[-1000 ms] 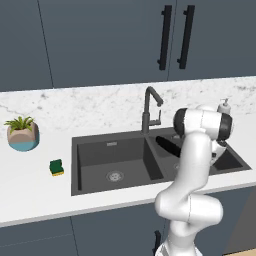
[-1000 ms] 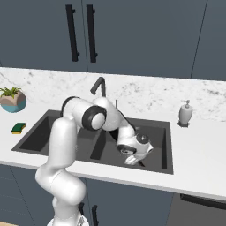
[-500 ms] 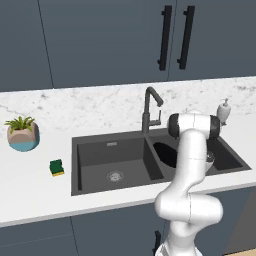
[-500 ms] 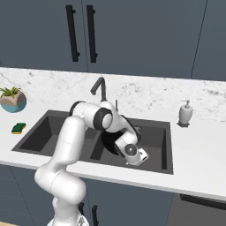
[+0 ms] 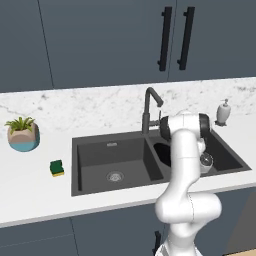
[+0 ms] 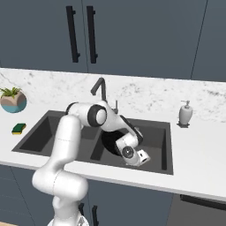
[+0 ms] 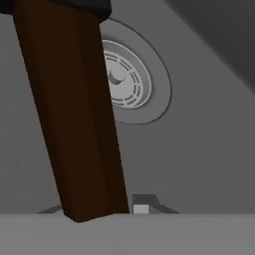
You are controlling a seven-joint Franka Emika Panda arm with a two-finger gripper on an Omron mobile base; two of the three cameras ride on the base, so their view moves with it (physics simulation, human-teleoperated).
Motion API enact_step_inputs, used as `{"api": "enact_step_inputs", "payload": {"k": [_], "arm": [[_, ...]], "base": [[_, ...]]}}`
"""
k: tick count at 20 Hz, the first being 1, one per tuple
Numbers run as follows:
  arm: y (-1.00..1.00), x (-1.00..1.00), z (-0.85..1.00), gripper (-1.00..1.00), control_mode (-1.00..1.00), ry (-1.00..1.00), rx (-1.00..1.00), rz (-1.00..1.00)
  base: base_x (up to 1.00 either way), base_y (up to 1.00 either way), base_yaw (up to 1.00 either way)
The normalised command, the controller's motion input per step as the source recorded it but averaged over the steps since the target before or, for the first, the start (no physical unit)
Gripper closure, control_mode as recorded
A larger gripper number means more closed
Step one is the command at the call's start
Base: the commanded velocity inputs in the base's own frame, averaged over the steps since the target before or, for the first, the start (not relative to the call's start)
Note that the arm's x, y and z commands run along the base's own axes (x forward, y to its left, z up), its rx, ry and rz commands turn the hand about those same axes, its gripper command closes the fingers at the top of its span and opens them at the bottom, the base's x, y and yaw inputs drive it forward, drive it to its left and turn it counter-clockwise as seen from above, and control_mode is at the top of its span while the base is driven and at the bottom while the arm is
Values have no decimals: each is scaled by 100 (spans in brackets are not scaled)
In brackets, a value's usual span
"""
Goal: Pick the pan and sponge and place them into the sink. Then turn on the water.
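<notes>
The black pan (image 5: 162, 152) lies in the right basin of the dark grey sink (image 5: 110, 140), partly hidden by my arm; its rim also shows as pan (image 6: 108, 141). Its brown handle (image 7: 74, 114) runs straight down between my fingertips (image 7: 141, 207) over the round drain (image 7: 124, 82). My gripper (image 6: 142, 157) hangs low at the front of that basin, gripper (image 7: 94, 209) astride the handle's end. Whether the fingers still press on the handle I cannot tell. The green-and-yellow sponge (image 5: 57, 167) rests on the counter left of the sink (image 6: 150, 122), also seen as sponge (image 6: 18, 128).
A dark faucet (image 5: 150, 107) stands behind the divider between the basins, faucet (image 6: 100, 90). A white soap dispenser (image 5: 223, 112) sits at the sink's right back corner. A potted plant (image 5: 22, 134) stands at the far left. Dark cabinets hang above.
My arm has folded in and the hand has sunk lower toward the front of the right basin, carrying the pan handle down with it. The sponge has not moved.
</notes>
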Motion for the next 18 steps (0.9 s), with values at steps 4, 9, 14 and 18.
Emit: {"api": "enact_step_inputs", "payload": {"k": [4,9,14,18], "arm": [[-58,58,-13,-100,-100,0,1,-13],[-48,47,0,-100,-100,2,9,-11],[-43,25,9,-100,-100,2,11,-8],[-37,0,60,-100,-100,5,18,-2]], "base": [[0,0,0],[0,0,0],[0,0,0],[0,0,0]]}}
